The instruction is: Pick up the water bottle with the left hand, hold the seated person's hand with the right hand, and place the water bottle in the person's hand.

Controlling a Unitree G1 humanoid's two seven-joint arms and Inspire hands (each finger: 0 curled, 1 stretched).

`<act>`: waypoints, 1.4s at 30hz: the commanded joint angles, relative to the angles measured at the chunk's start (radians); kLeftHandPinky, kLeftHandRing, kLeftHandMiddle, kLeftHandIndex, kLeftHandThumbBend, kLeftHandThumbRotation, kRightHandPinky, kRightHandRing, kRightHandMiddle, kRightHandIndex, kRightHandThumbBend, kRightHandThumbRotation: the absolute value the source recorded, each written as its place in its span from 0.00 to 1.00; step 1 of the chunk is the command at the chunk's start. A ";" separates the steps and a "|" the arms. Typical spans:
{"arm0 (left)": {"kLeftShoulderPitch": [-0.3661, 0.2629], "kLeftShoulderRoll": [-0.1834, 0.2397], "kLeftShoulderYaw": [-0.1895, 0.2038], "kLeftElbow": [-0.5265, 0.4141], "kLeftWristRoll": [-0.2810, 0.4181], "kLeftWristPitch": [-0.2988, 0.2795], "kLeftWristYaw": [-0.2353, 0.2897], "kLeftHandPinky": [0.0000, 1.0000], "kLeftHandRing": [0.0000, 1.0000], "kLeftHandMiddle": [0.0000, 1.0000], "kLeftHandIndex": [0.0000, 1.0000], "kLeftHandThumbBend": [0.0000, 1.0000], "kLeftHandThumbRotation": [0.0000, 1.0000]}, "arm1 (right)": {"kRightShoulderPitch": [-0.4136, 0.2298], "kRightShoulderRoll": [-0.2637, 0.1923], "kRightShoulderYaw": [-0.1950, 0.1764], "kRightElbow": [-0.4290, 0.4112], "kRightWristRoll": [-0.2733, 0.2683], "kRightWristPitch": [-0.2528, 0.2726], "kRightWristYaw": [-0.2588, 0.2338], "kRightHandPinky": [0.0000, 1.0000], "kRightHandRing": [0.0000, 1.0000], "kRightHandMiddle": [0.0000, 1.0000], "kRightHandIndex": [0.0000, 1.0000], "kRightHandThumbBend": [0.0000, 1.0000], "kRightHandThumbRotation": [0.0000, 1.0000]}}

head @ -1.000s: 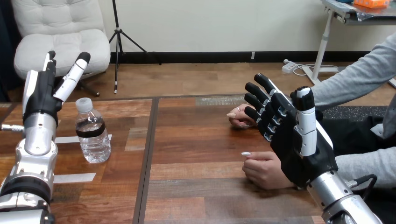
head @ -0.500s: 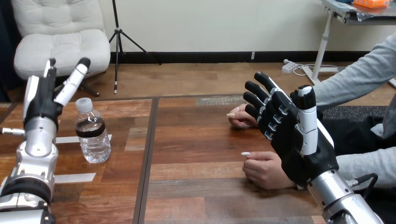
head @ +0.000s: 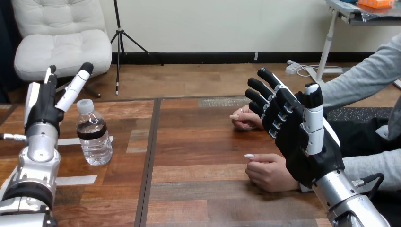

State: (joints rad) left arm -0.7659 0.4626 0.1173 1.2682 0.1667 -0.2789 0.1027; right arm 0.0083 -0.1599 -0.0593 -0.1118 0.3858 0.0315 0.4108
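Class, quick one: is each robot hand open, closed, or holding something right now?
Left hand: open, fingers straight, beside the water bottle, holding nothing.
Right hand: open, fingers straight, holding nothing.

Clear water bottle (head: 93, 135) (dark label band, white cap); brown wooden table (head: 198, 142), white tape strips (head: 75, 180).

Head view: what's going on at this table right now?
Nothing is held yet. The water bottle stands upright and capped on the table. The robot's left hand is raised open just to the bottle's left, not touching it. The right hand is also open, fingers straight, raised in front of the person's hands, which rest on the table at the view's right. It grips neither of them.
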 commanded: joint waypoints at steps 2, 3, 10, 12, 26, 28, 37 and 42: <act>-0.020 -0.006 -0.016 0.009 0.010 -0.030 0.022 1.00 1.00 1.00 1.00 0.91 0.88 | -0.032 0.002 -0.018 -0.054 0.018 -0.007 -0.003 1.00 0.95 0.94 0.96 0.90 1.00; -0.018 -0.008 -0.015 0.011 0.008 -0.030 0.022 1.00 1.00 1.00 1.00 0.91 0.87 | -0.032 0.002 -0.018 -0.054 0.019 -0.007 -0.003 1.00 0.95 0.94 0.96 0.90 1.00; 0.006 -0.024 -0.031 0.018 0.021 -0.027 0.034 1.00 1.00 1.00 1.00 0.92 0.85 | -0.031 -0.001 -0.018 -0.057 0.021 -0.002 -0.001 1.00 0.97 0.95 0.97 0.92 1.00; 0.009 -0.028 -0.034 0.018 0.020 -0.029 0.038 1.00 1.00 1.00 1.00 0.93 0.85 | -0.031 -0.001 -0.018 -0.059 0.021 -0.001 -0.002 1.00 0.97 0.95 0.97 0.92 1.00; 0.028 -0.046 -0.026 0.018 -0.007 -0.035 0.021 1.00 1.00 1.00 1.00 0.87 0.80 | -0.031 -0.003 -0.019 -0.057 0.020 -0.002 -0.002 1.00 0.96 0.94 0.96 0.92 1.00; 0.032 -0.048 -0.024 0.018 -0.009 -0.039 0.021 1.00 1.00 1.00 1.00 0.86 0.79 | -0.031 -0.003 -0.020 -0.058 0.021 -0.001 -0.003 1.00 0.96 0.94 0.96 0.92 1.00; 0.042 -0.059 -0.035 0.013 0.002 -0.036 0.032 1.00 1.00 1.00 1.00 0.86 0.77 | -0.033 0.000 -0.019 -0.057 0.025 0.005 -0.004 1.00 0.96 0.95 0.96 0.92 1.00; 0.047 -0.063 -0.039 0.016 0.007 -0.030 0.030 1.00 1.00 1.00 1.00 0.86 0.78 | -0.033 0.001 -0.018 -0.060 0.024 0.007 -0.006 1.00 0.97 0.95 0.96 0.92 1.00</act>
State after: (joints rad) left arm -0.6888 0.4009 0.0912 1.2916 0.1671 -0.2856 0.1261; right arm 0.0086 -0.1603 -0.0601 -0.1133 0.3897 0.0411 0.4080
